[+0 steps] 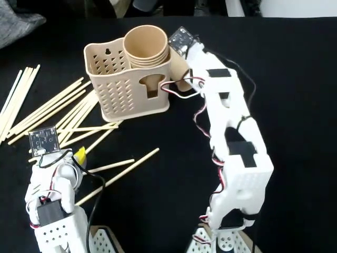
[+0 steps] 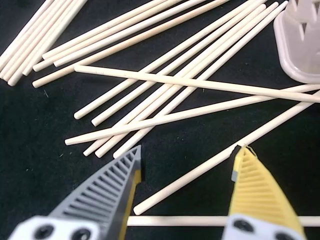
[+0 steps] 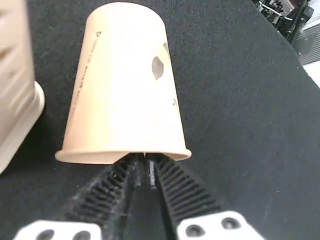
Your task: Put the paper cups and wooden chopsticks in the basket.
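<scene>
Cup pinched at the rim, beside the basket

The right gripper (image 3: 145, 159) is clamped on the rim of a paper cup (image 3: 127, 85) tipped on its side, just right of the basket (image 1: 126, 89), which holds stacked cups (image 1: 146, 45). At the near left, the left gripper (image 2: 189, 150) gapes wide over scattered chopsticks (image 2: 170, 80).

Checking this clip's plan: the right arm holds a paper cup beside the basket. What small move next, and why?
Probably lift straight up. The right gripper is shut on the rim of the paper cup, and the cup is beside the basket, below its top edge, so it likely must clear the wall before going over the stacked cups inside.
</scene>
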`<state>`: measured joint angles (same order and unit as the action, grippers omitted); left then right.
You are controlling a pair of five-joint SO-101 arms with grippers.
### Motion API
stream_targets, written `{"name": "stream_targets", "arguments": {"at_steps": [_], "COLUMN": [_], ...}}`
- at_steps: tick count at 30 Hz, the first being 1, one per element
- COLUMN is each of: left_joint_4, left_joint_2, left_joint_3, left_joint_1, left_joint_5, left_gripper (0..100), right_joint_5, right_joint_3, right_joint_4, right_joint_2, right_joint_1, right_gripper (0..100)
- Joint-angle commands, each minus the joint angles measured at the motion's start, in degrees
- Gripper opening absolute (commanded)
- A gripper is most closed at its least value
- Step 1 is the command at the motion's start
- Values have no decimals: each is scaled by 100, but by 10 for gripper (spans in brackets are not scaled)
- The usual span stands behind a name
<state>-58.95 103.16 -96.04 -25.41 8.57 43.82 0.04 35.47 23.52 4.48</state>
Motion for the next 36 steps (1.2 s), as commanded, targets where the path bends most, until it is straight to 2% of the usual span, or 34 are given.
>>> {"name": "stream_targets", "arguments": {"at_steps": [1,5,9,14,17,24,26,30,31,33,36], "left_joint_4": [62,62,62,35,35,26,35,53,53,53,53], "left_joint_2": [26,26,26,26,26,26,26,26,26,26,26], "left_joint_3": [-48,-48,-48,-48,-48,-48,-48,-48,-48,-48,-48], "left_joint_1": [92,84,84,84,92,92,92,92,92,92,92], "left_joint_5": [44,44,44,44,44,44,44,44,44,44,44], "left_gripper": [288,288,288,288,288,288,288,288,288,288,288], "right_joint_5": [-44,18,404,615,677,396,290,237,237,237,237], "right_joint_3": [-22,-22,-22,13,-4,-497,-725,-919,-892,-804,-549], "right_joint_4": [299,800,1152,818,404,-431,-448,-413,-413,-413,-352], "right_joint_2": [-347,-760,-1015,-945,-637,321,532,734,725,664,400], "right_joint_1": [-220,-369,-343,-334,-237,-79,-70,-79,-88,-97,-167], "right_gripper": [12,11,35,270,338,333,278,33,5,34,13]}}
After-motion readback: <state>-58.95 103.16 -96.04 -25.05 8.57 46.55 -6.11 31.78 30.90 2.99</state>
